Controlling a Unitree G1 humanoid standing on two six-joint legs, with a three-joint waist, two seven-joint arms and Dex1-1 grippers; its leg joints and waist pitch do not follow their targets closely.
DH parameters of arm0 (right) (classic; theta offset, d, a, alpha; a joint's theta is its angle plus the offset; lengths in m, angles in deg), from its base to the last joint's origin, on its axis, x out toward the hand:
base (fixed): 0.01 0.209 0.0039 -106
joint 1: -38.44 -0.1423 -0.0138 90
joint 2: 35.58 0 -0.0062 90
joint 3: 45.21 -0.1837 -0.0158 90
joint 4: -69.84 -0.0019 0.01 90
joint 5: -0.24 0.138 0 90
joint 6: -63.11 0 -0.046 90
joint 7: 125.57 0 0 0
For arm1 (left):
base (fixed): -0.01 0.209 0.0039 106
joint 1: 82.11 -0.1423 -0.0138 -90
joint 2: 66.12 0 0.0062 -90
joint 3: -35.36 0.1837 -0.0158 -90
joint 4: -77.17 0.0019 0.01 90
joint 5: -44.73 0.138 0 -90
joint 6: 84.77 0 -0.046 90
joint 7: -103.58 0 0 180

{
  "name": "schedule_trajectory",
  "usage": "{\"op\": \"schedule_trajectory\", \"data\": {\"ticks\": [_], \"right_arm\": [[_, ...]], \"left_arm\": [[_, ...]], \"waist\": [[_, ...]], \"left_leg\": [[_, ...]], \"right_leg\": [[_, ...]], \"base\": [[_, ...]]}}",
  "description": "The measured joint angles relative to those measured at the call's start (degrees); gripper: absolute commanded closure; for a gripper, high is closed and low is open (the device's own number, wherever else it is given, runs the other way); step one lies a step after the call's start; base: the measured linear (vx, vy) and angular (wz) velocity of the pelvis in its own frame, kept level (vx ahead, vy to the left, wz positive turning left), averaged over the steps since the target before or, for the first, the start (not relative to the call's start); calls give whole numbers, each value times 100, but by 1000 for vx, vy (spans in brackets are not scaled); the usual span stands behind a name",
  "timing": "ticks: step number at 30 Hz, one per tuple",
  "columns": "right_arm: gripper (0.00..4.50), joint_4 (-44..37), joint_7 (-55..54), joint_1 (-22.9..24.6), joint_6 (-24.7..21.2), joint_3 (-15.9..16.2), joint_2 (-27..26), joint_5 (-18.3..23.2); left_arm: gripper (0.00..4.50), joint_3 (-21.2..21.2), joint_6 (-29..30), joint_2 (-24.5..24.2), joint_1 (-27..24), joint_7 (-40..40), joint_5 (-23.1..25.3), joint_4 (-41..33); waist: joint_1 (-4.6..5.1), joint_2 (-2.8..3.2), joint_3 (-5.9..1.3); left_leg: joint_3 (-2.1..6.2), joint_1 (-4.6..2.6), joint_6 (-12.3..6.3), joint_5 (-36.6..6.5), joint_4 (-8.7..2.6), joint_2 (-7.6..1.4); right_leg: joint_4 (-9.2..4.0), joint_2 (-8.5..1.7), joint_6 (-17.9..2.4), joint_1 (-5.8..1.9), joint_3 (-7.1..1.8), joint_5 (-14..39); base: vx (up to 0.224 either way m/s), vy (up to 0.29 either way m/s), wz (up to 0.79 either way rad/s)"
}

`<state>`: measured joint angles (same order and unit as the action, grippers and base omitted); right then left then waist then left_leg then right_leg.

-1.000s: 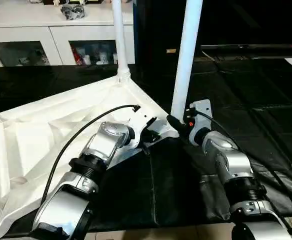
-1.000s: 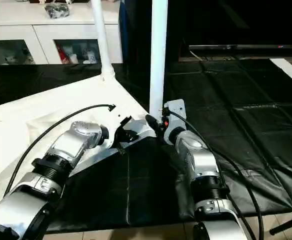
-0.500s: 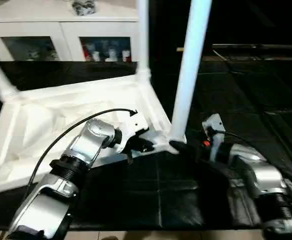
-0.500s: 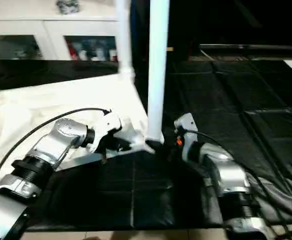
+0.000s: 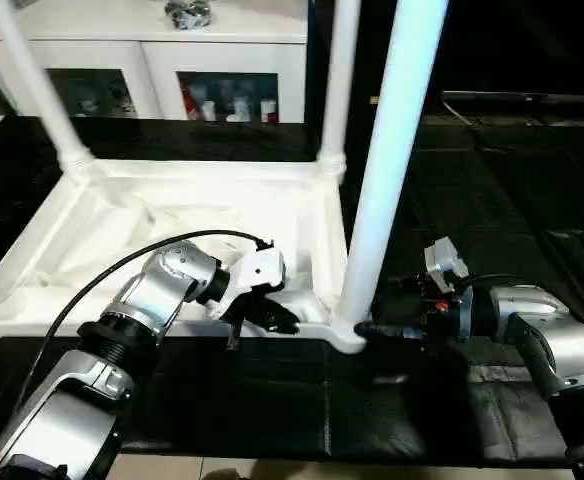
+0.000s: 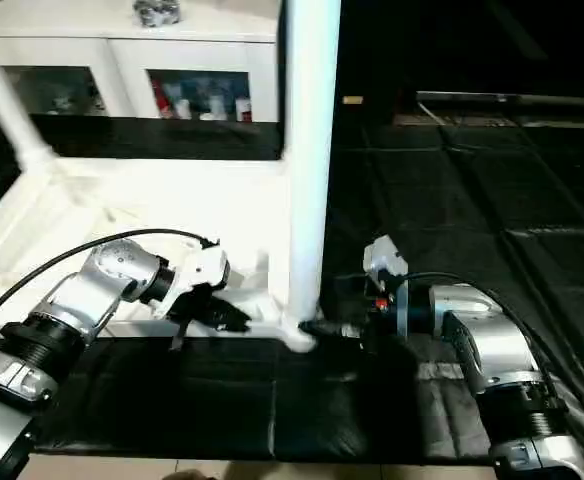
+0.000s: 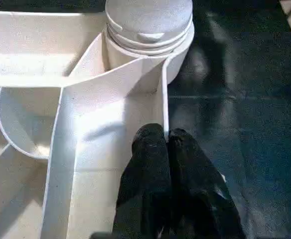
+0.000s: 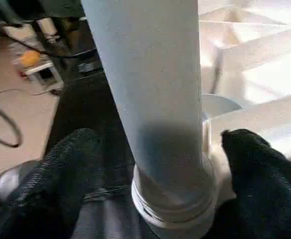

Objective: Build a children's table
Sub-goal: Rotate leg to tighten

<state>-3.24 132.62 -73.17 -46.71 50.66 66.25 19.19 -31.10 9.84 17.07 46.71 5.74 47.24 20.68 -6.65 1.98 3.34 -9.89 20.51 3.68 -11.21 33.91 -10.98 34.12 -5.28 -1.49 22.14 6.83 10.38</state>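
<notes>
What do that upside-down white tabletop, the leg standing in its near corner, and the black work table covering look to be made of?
The tabletop looks like moulded white plastic: thin ribs and a smooth, matte, seamless surface. The leg seems to be the same plastic, slightly glossy, with moulded rings at its base. The work table covering is probably vinyl or rubber sheeting: it shines, creases, and shows seams.

White glass-door cabinet (image 5: pixel 152 70) at the back, black mat (image 5: pixel 492 200) covering the work table

Light falls from above — the white leg (image 5: pixel 390 170) glares, the black mat (image 5: pixel 512 200) stays dim. Both head views are softly blurred; wrist views blur close up.
</notes>
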Motion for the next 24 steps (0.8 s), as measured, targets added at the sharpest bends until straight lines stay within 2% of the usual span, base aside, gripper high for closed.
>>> {"op": "schedule_trajectory", "data": {"ticks": [2, 5, 7, 11, 13, 16, 19, 22, 24], "right_arm": [[66, 0, 68, -12, -38, 88, 0, 1], [76, 17, 159, -29, -81, 198, -10, -12], [107, 50, 214, -76, -81, 265, -11, -13], [121, 170, 234, -143, -82, 309, -12, -13], [149, 192, 250, -175, -84, 353, -14, -15], [158, 194, 263, -190, -93, 367, -16, -39], [193, 195, 315, -193, -106, 381, -16, -54], [202, 196, 335, -217, -104, 399, -10, -57], [223, 195, 343, -233, -104, 410, -1, -59]], "left_arm": [[450, 23, -2, -13, -10, 85, -2, -44], [450, 65, -7, -24, -20, 150, -9, -104], [450, 93, -16, -24, -21, 154, -8, -109], [450, 108, -61, -24, -23, 183, -8, -115], [450, 112, -72, -24, -25, 219, -8, -122], [450, 117, -78, -28, -36, 239, -8, -145], [450, 126, -78, -39, -49, 239, -8, -178], [450, 129, -78, -49, -55, 239, -8, -200], [450, 128, -77, -51, -56, 239, -8, -210]], "waist": [[-11, 0, 0], [-22, 0, 0], [-23, -3, -1], [-35, -2, -1], [-39, -2, -1], [-52, -3, -1], [-55, -3, -1], [-53, -3, -1], [-54, -3, -1]], "left_leg": [[-1, 1, 0, 0, 1, 0], [-3, 2, -2, 1, 3, 0], [-4, 2, -3, 2, 4, 0], [-4, 2, -7, 6, 4, 0], [-4, 2, -7, 6, 4, -1], [-4, 3, -8, 7, 4, -1], [-4, 3, -9, 7, 4, -1], [-4, 2, -9, 8, 4, -1], [-4, 2, -9, 8, 4, -1]], "right_leg": [[0, 0, 0, 0, 0, 0], [0, -1, 0, 0, -1, 0], [1, -2, 0, -1, -1, 0], [2, -2, 0, -1, -1, 0], [2, -2, 0, -1, -1, 0], [2, -2, 0, -1, -1, 0], [2, -2, 0, -1, -1, 0], [4, -2, 0, -1, -1, 0], [4, -2, 0, -1, 0, 0]], "base": [[0, 0, 0], [0, 0, 0], [0, 0, 0], [0, 0, 0], [0, 0, 0], [0, 0, 0], [0, 0, 0], [0, 0, 0], [0, 0, 0]]}}
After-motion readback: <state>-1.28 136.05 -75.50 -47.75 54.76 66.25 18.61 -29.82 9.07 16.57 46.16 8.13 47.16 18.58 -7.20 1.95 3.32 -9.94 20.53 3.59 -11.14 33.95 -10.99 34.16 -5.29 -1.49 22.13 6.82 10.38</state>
